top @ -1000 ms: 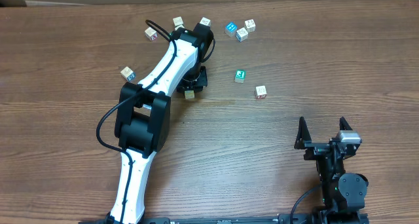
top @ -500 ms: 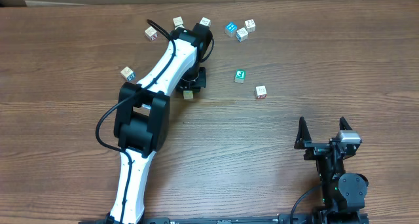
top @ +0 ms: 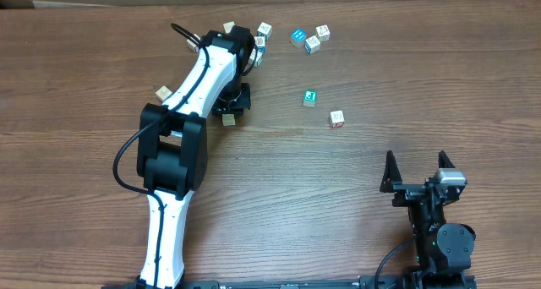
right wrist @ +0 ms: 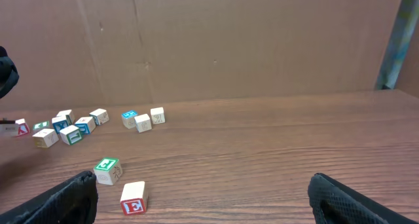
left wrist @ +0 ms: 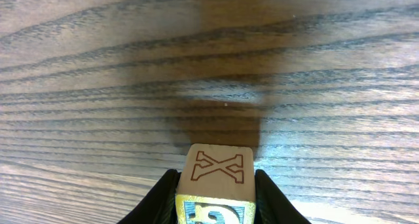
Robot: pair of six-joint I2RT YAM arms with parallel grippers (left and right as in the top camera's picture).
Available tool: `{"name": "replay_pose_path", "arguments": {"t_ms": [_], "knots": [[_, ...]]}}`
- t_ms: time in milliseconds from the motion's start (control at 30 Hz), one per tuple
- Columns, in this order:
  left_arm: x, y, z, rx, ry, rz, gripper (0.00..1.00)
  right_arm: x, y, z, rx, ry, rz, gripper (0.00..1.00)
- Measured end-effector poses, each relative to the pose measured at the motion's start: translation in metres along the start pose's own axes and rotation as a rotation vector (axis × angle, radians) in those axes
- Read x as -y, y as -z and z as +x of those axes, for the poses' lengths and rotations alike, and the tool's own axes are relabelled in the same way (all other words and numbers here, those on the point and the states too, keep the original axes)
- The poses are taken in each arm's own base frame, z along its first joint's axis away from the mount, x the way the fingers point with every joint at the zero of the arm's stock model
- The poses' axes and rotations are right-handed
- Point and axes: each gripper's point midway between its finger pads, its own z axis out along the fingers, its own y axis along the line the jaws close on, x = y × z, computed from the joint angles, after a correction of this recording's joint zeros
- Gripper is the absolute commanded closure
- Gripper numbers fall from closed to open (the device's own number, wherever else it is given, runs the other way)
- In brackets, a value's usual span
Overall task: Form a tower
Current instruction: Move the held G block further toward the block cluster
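My left gripper (left wrist: 216, 188) is shut on a pale wooden cube (left wrist: 217, 173) with a red outlined X on one face and a blue-and-yellow print on another. Its black fingers (left wrist: 163, 194) press both sides of the cube. A dark shadow lies on the wood beyond the cube. From overhead, that cube (top: 228, 118) sits under the left gripper (top: 231, 110), left of the table's middle. My right gripper (top: 416, 164) stands open at the near right and holds nothing. The tower is out of view; every cube I see lies single.
Loose cubes lie at the far side: a green one (top: 310, 97), a red E one (top: 337, 117), a blue one (top: 297, 37), and others near the left arm (top: 265, 28). One cube (top: 164, 93) lies left of the arm. Cardboard closes off the back.
The left arm has swung to the left, carrying the X cube with it. The right arm has not moved.
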Motion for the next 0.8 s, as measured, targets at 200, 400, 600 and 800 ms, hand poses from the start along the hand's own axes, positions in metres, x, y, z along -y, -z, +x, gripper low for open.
{"name": "replay_pose_path", "arguments": {"t_ms": [200,400,600,800], "knots": [[-0.012,-0.001,-0.005,0.004,0.007,-0.007,0.77,0.0,0.0,0.0,0.0,0.0,0.0,0.0],[-0.026,-0.003,-0.017,0.031,0.022,-0.008,0.74,0.0,0.0,0.0,0.0,0.0,0.0,0.0],[-0.031,-0.003,-0.023,0.045,0.018,-0.002,0.76,0.0,0.0,0.0,-0.001,0.0,0.0,0.0],[-0.032,-0.003,-0.023,0.048,-0.021,-0.004,0.76,0.0,0.0,0.0,-0.001,0.0,0.0,0.0]]}}
